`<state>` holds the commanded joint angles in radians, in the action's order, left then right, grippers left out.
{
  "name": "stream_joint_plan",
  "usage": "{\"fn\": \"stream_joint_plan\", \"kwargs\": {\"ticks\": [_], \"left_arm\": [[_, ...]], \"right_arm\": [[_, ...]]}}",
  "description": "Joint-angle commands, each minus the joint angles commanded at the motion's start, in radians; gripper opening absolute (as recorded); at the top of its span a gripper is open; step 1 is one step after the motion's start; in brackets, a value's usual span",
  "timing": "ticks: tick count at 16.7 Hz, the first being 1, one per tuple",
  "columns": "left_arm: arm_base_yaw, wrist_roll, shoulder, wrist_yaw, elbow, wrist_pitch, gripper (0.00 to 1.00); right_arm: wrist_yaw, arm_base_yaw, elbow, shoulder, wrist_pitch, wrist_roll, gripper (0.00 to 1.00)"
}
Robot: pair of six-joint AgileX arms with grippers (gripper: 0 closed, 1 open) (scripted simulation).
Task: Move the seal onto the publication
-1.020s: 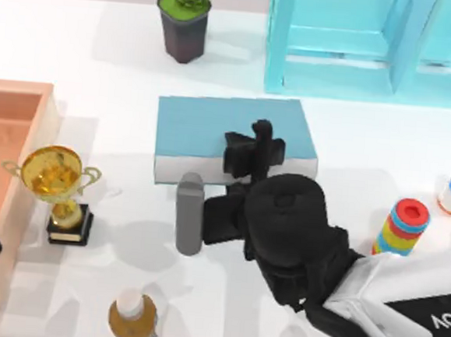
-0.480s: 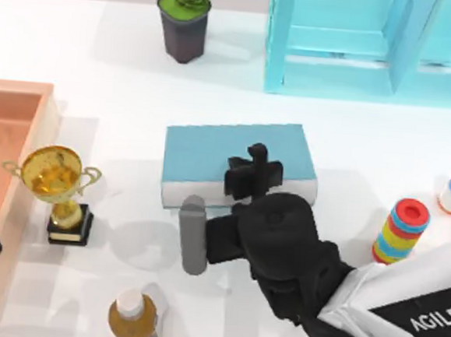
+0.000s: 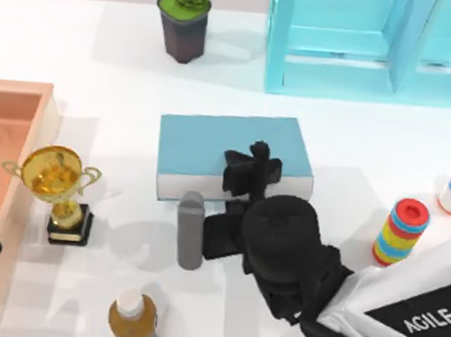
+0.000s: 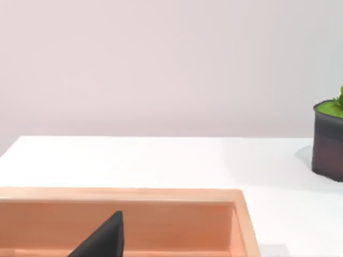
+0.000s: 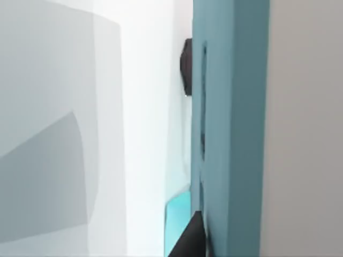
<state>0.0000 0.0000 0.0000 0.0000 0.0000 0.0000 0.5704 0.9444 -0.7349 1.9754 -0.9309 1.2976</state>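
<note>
A: Right gripper (image 3: 251,169), position?
B: Over the book (image 3: 212,140), at its near edge, right of the middle. The arm reaches in from the table's lower right.

A: Grip spread or pressed together?
B: Cannot tell. The wrist's black body covers it from above.

A: Seal?
B: Cannot place it. The spot under the gripper is hidden by the arm.

A: Book?
B: Flat at the table's centre, teal cover up, white page edge facing the near side. The grey cylinder (image 3: 190,230) just beside that edge, towards the left, is part of the right arm.

A: Left arm?
B: Parked at the table's left edge, by the orange tray (image 3: 16,93). Its grip: cannot tell.

A: Surroundings?
B: Trophy (image 3: 56,186) left of the book, apart from it. Plant pot (image 3: 184,21) and blue shelf (image 3: 376,44) at the far side. Ring stack (image 3: 400,231) to the right.
</note>
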Motion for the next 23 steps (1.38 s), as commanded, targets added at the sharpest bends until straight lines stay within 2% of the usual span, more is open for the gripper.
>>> {"fn": "stream_joint_plan", "kwargs": {"ticks": [3,16,23], "left_arm": [[0.000,0.000,0.000,0.000,0.000,0.000,1.00],[0.000,0.000,0.000,0.000,0.000,0.000,1.00],[0.000,0.000,0.000,0.000,0.000,0.000,1.00]], "right_arm": [[0.000,0.000,0.000,0.000,0.000,0.000,0.00],[0.000,0.000,0.000,0.000,0.000,0.000,0.98],[0.000,0.000,0.000,0.000,0.000,0.000,1.00]]}}
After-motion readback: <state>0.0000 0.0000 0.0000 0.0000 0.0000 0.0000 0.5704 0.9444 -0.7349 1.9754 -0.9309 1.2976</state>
